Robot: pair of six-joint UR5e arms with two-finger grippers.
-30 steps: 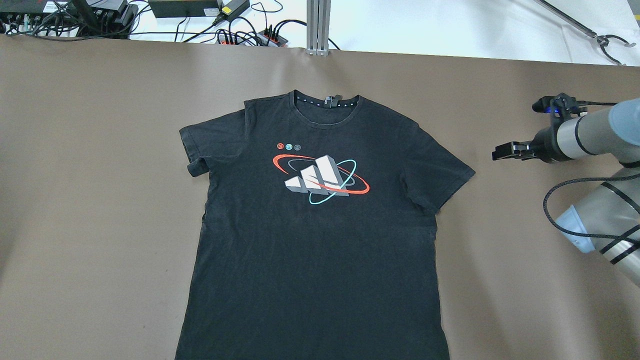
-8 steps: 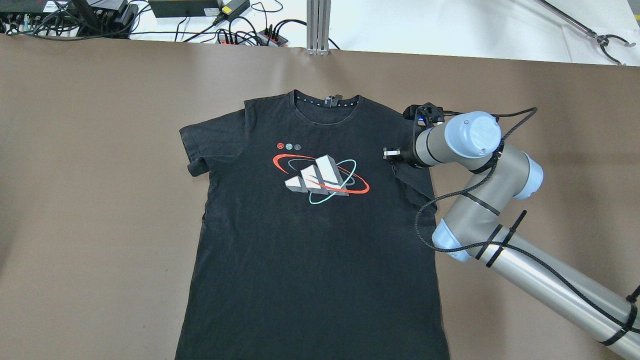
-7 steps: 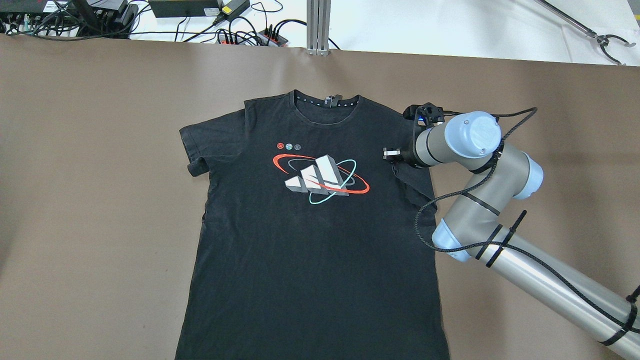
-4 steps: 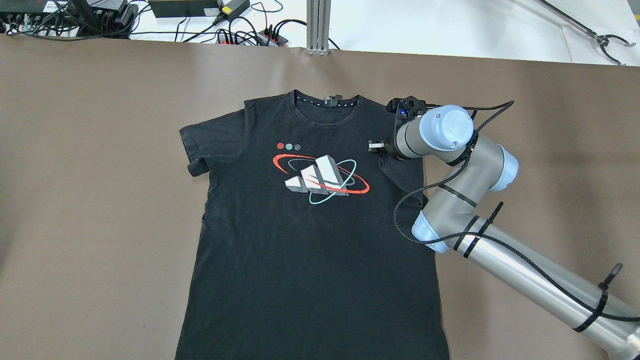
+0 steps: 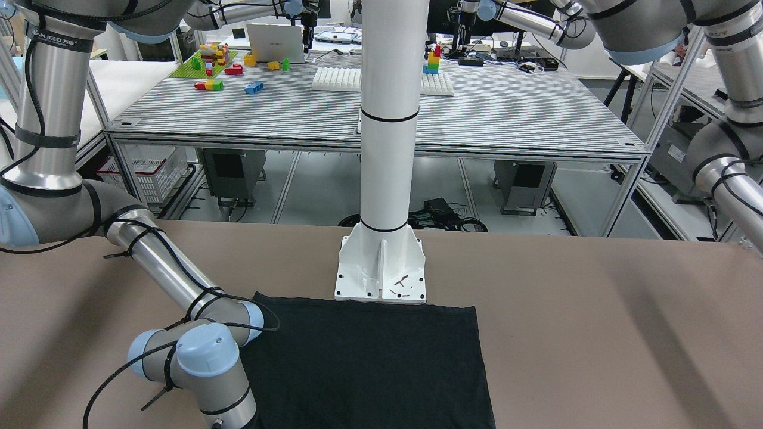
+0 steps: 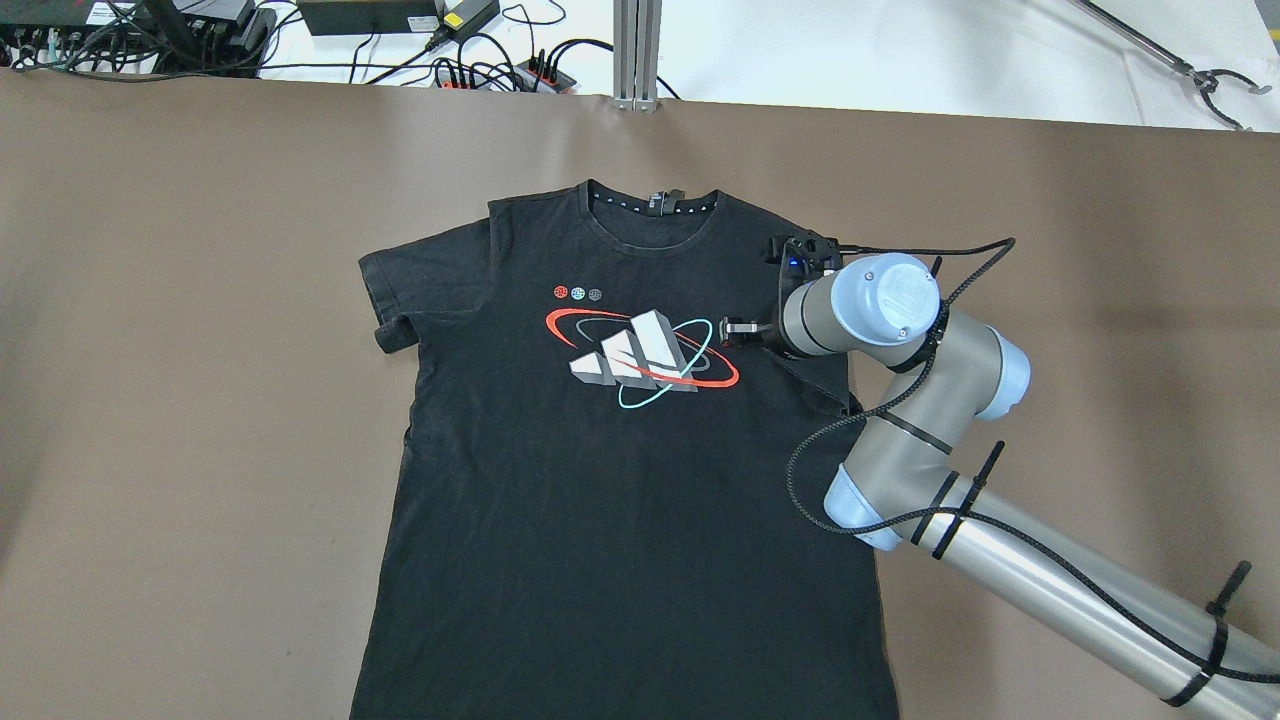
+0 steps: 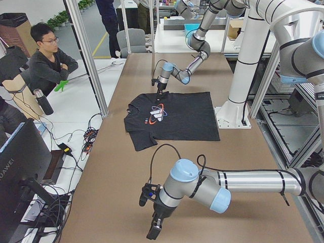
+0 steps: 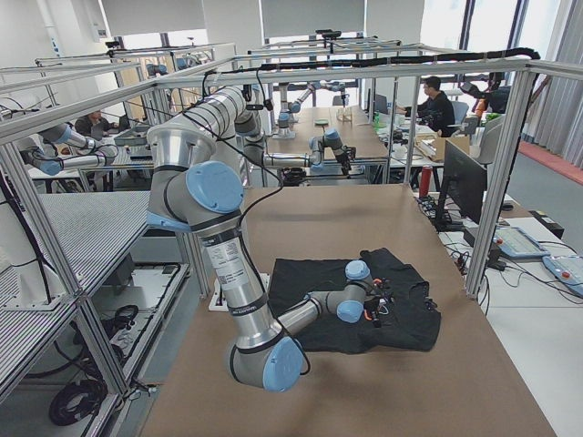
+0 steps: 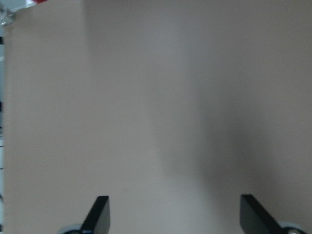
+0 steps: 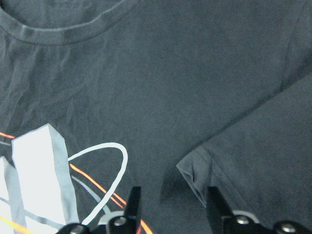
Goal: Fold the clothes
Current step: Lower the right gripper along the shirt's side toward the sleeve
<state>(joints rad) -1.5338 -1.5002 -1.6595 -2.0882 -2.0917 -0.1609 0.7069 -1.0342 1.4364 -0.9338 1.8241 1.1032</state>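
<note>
Black shirt point(image 6: 620, 480): I see it lying flat, front up, on the brown worktop point(image 6: 200, 400).
Right sleeve point(image 6: 815, 375): it was spread sideways earlier and is now drawn in over the chest.
Right gripper point(image 6: 735, 328): it has travelled from off the cloth to beside the logo point(image 6: 640, 360); fingers more than half open, sleeve hem between them.
Left gripper point(image 9: 173, 209): wide apart above bare worktop, well apart from the shirt.

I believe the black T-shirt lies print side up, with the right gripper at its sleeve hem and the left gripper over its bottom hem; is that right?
Not quite: the left gripper is over bare brown table, well clear of the black T-shirt, as the exterior left view shows. The rest stands: the print faces up, and the right gripper is at the sleeve hem.
</note>
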